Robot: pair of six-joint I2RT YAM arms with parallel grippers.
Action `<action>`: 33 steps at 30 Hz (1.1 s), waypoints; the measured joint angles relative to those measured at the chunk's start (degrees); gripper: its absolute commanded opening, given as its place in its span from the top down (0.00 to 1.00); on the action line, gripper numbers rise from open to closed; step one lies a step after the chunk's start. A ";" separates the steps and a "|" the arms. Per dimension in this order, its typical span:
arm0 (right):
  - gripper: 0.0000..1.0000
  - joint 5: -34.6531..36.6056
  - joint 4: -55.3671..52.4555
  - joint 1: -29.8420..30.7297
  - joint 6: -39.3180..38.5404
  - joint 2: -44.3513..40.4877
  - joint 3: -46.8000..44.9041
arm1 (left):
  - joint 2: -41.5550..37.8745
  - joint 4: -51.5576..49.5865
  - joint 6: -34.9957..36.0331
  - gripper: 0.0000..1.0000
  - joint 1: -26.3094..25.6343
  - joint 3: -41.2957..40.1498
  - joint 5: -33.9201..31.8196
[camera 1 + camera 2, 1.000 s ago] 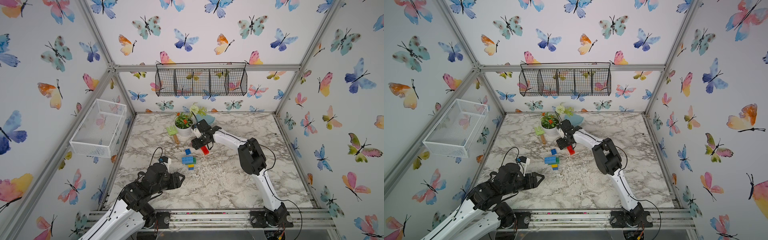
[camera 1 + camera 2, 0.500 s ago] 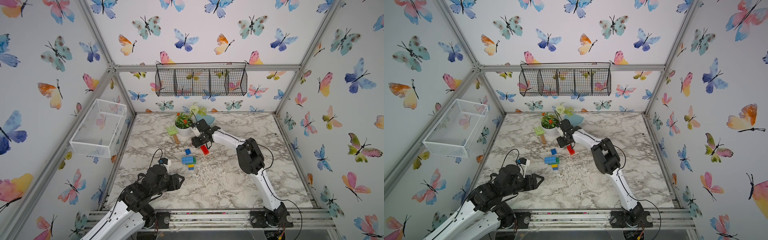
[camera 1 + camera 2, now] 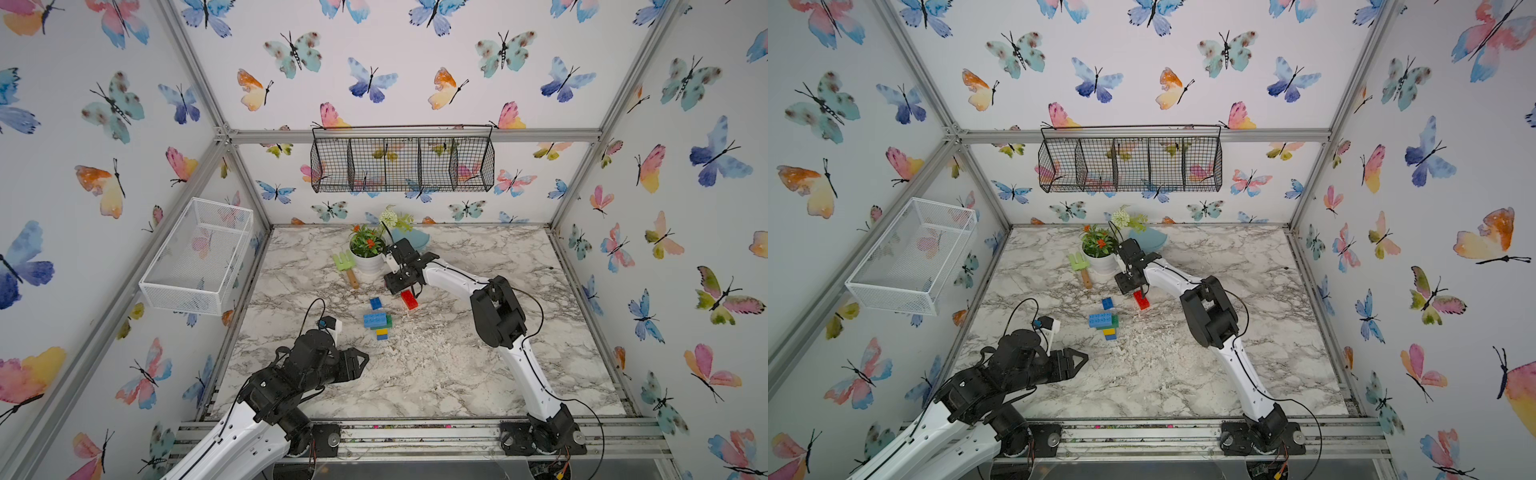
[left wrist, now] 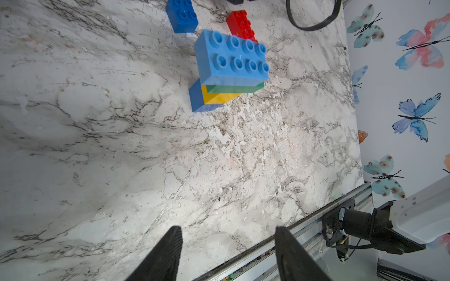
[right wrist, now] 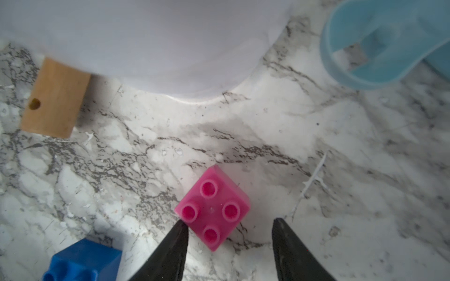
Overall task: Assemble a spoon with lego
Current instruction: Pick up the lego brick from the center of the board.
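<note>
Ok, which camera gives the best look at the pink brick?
The right wrist view: the pink brick sits sharp and studs up, close at the tips of the open right hand. In both top views that hand hides it. The left wrist view does not show it.

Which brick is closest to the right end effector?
The pink four-stud brick, lying between the fingertips of the right end effector; the red brick and loose dark blue brick lie outside them.
</note>
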 measured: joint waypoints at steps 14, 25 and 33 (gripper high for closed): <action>0.44 4.28 1.68 0.00 2.08 0.26 2.05 | 0.26 0.00 0.09 0.35 0.00 0.00 0.35; 0.41 2.29 4.24 0.00 0.61 0.17 0.31 | 0.48 0.04 0.26 0.35 0.00 0.00 1.07; 0.41 2.34 5.81 -0.02 -2.12 0.17 -0.57 | 0.48 0.04 0.28 0.35 0.00 0.00 1.11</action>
